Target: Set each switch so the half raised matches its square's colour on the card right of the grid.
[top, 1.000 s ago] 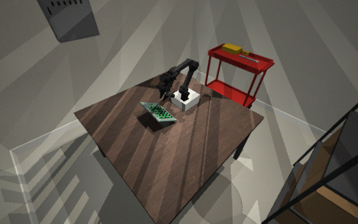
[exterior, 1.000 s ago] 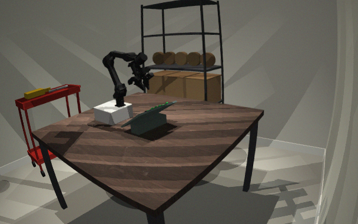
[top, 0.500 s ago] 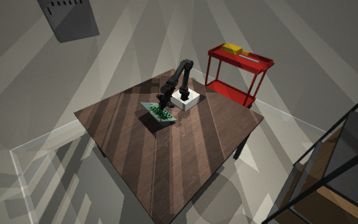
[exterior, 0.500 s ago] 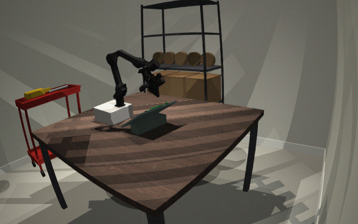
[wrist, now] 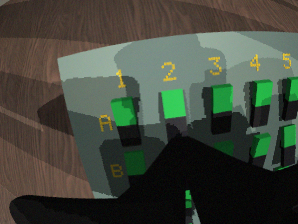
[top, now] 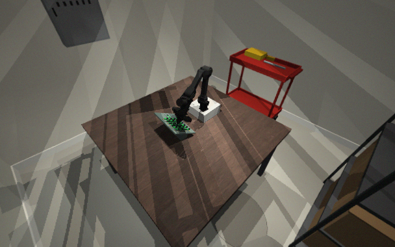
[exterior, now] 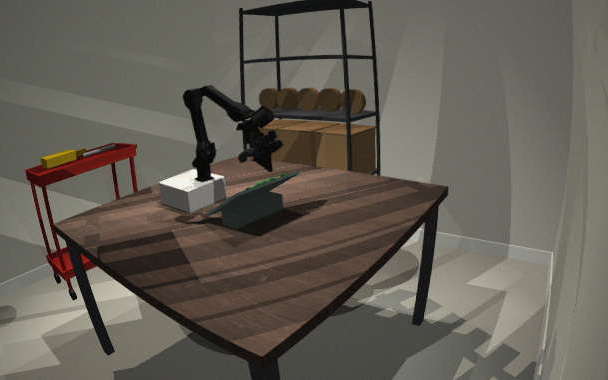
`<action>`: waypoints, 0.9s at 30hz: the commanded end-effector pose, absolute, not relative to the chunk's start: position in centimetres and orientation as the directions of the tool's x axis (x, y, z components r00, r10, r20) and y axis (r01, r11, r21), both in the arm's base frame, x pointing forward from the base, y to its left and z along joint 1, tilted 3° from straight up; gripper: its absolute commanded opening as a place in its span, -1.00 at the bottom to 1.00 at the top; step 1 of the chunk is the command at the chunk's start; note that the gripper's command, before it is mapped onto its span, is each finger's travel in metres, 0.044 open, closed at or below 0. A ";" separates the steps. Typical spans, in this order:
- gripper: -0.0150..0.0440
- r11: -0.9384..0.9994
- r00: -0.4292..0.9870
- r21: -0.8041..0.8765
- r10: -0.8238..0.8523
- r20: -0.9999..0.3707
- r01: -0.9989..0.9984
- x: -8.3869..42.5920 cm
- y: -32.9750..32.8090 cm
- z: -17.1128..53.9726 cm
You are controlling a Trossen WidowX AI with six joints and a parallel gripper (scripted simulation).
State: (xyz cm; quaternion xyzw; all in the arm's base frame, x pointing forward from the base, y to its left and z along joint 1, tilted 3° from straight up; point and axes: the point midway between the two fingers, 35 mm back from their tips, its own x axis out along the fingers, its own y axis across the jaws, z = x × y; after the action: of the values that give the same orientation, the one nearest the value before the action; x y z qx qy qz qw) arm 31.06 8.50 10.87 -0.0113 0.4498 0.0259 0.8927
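The jaws are pressed together above the panel; just beyond their tips, switch A2 is seen.
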 end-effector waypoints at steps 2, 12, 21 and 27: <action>-0.49 0.998 0.585 -0.005 0.029 -0.811 -0.058 31.4 8.4 9.8; -0.49 0.998 0.585 -0.006 0.029 -0.810 -0.058 31.9 8.5 9.0; -0.49 0.998 0.585 -0.006 0.029 -0.810 -0.058 32.2 8.5 8.7; -0.49 0.998 0.585 -0.006 0.029 -0.810 -0.058 32.2 8.5 8.7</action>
State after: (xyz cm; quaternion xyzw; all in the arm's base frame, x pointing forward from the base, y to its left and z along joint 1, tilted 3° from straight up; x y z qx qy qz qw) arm 32.17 8.42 8.91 -0.0141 0.4525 0.0220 0.8914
